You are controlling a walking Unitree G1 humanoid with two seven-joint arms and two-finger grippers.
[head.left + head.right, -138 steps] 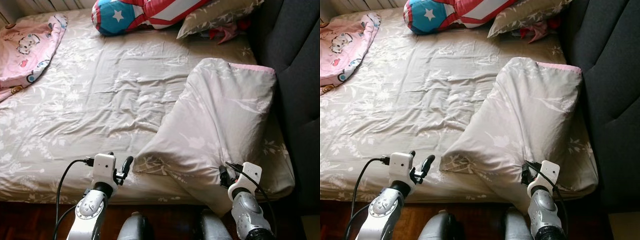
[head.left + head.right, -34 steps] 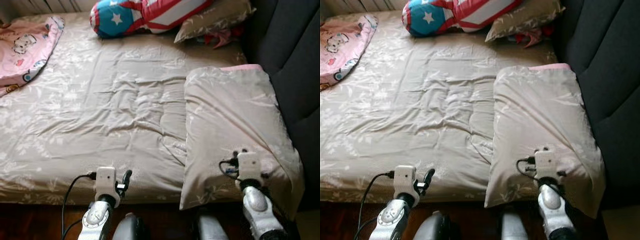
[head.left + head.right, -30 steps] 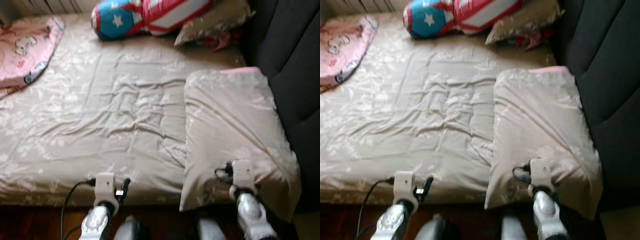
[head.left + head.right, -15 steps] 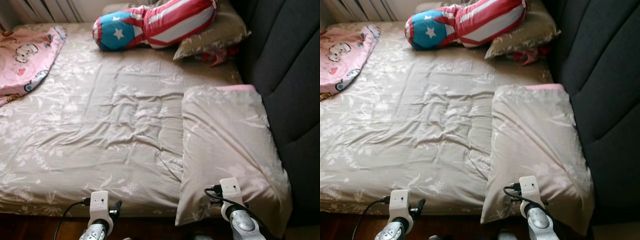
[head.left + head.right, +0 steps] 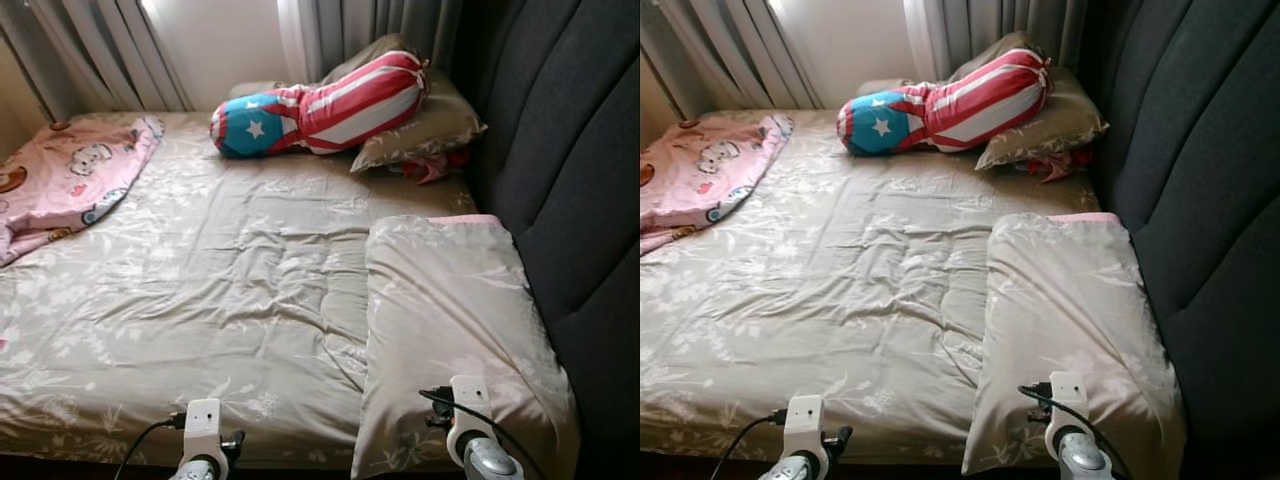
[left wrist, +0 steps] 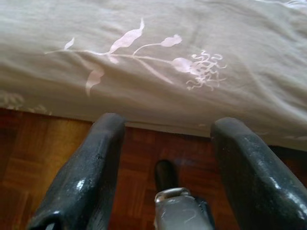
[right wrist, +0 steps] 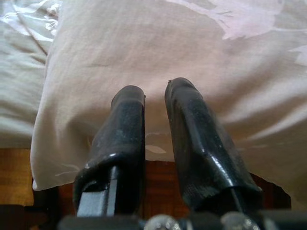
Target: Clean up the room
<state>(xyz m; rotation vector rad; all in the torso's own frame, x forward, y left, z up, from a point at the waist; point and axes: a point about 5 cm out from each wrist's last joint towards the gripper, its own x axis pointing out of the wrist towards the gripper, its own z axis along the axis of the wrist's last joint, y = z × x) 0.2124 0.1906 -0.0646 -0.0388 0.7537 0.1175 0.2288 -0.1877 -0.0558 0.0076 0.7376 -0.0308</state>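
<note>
Bed [image 5: 200,290] with flat grey blanket [image 5: 450,310]

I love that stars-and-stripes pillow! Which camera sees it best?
The left eye view: the stars-and-stripes pillow lies whole at the far end of the bed, leaning on a beige pillow. The right eye view shows it just as fully. The wrist views look at bedding close up instead.

Grey curtains [image 5: 110,55] hang beside dark padded headboard [image 5: 560,150].
</note>
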